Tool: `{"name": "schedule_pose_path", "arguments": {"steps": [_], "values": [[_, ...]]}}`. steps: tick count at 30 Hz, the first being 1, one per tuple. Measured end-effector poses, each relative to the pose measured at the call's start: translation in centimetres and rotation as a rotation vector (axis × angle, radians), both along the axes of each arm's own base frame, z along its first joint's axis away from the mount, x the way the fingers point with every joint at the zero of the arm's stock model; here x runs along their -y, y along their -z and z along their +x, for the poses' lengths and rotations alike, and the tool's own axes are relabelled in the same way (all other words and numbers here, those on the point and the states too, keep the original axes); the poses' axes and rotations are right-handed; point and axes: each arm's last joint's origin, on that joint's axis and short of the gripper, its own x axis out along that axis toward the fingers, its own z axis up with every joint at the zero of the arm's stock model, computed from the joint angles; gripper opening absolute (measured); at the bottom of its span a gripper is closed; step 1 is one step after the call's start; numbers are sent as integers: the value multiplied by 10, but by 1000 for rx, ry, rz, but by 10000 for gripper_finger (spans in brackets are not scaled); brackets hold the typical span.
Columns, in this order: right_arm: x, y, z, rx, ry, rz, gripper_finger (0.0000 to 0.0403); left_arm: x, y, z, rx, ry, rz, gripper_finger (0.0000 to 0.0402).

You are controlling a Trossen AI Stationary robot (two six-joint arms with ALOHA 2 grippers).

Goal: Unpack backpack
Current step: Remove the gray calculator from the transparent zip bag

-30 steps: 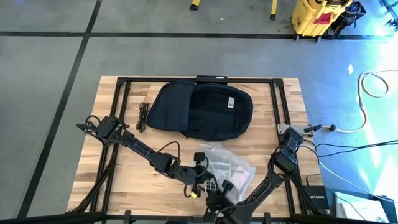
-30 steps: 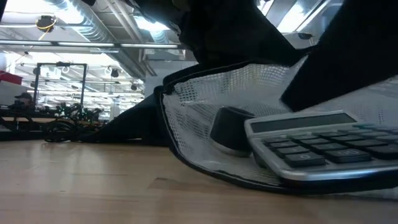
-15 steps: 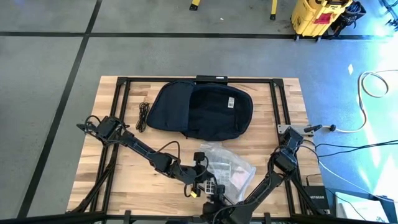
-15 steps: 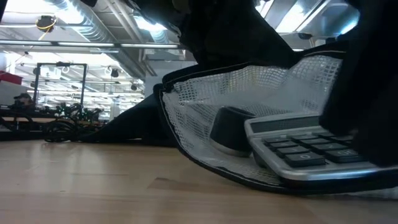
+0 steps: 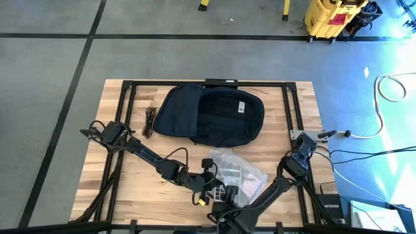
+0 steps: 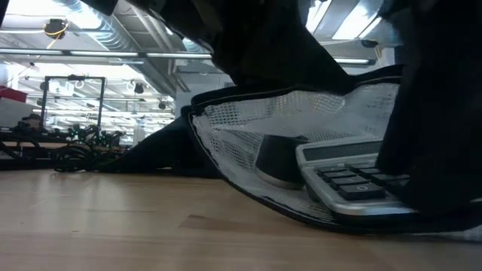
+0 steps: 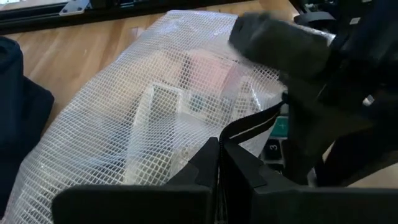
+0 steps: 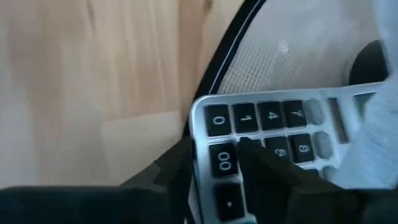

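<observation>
Navy fabric backpack [image 5: 209,114] unzipped flat; left fingers [image 7: 219,163] pinched on mesh pouch [image 7: 155,118], right fingers [image 8: 267,165] straddling calculator [image 8: 273,134].

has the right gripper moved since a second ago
Yes. In the low view the right gripper has come down over the calculator, now hiding its right end, while the mesh pouch stays put.

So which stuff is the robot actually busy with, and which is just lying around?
Part of the job:
- backpack, lying open
- mesh pouch, edge held by the left tool
- calculator, straddled by the right tool

Just lying about:
- dark cord beside the backpack
- yellow bin on the floor
</observation>
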Motion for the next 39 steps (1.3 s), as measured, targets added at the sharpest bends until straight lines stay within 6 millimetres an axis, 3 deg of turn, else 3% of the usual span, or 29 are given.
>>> {"name": "schedule_pose_path", "arguments": {"steps": [21,25,30,39], "values": [[30,5,27,109,-11,-164,52,-1,2,-1,-21,39,-8,0],[26,-1,22,126,-18,-177,49,0,0,0,-7,36,-22,0],[11,-29,7,219,15,-111,49,-2,-1,1,2,10,-18,0],[5,-22,-6,49,24,2,49,-1,0,1,-3,16,-17,0]]}}
